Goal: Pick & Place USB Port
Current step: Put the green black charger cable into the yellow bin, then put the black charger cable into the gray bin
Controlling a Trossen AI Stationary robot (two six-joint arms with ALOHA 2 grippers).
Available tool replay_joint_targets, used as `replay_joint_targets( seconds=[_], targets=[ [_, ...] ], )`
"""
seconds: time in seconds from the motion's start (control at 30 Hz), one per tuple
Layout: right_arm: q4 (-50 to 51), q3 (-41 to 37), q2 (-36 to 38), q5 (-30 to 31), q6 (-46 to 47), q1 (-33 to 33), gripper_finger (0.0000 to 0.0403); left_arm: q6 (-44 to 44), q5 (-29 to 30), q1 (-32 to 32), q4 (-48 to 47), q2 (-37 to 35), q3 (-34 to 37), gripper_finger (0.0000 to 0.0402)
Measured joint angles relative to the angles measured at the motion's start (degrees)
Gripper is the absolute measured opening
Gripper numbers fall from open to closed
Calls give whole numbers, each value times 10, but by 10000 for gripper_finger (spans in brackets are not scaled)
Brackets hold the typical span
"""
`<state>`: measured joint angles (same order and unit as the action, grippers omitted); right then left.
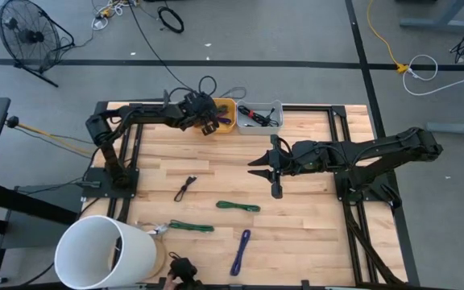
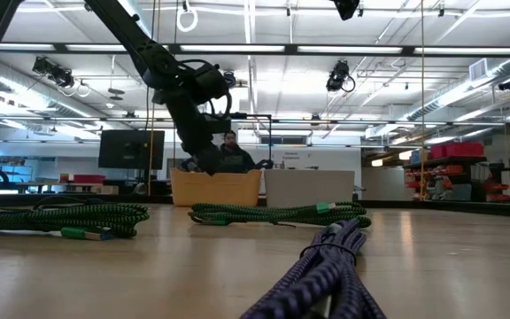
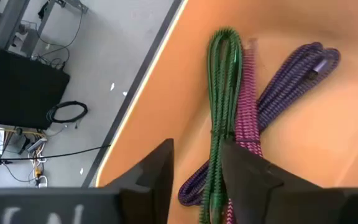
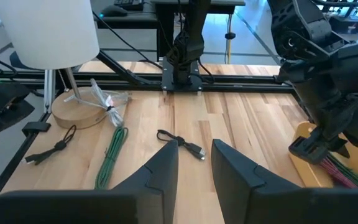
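Note:
Braided USB cables lie on the table: two black ones [image 1: 185,188] [image 4: 180,143], two green ones [image 1: 238,206] [image 1: 190,226] and a purple one [image 1: 241,251]. My left gripper [image 1: 209,126] [image 3: 197,177] is open, low inside the orange bin [image 1: 224,118] [image 3: 166,93] at the far edge. Its fingers stand on either side of a green cable [image 3: 221,112] that lies beside a pink cable [image 3: 246,106] and a purple cable [image 3: 291,74] on the bin's floor. My right gripper [image 1: 266,169] [image 4: 194,165] is open, held above the table's middle, pointing left toward a black cable.
A grey bin [image 1: 261,118] holding more cables stands right of the orange one. A white cylinder [image 1: 103,251] on a round wooden base [image 4: 82,109] sits at the near left corner, with a dark object [image 1: 182,269] at the near edge. Bare wood lies below the right gripper.

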<state>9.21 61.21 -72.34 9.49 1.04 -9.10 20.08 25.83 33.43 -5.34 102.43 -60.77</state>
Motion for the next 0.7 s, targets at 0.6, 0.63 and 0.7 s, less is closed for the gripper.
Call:
replay_joint_targets(
  seconds=[0.6,0.63,0.7],
  targets=[
    [12,0,0,1,0,0,98,-171,6,-111,-154,-153,-1,156],
    [13,0,0,1,-1,0,98,-204,-7,-122,-184,-172,-1,156],
    [15,0,0,1,0,0,98,-284,-42,-147,-237,-207,-1,156]
  ],
)
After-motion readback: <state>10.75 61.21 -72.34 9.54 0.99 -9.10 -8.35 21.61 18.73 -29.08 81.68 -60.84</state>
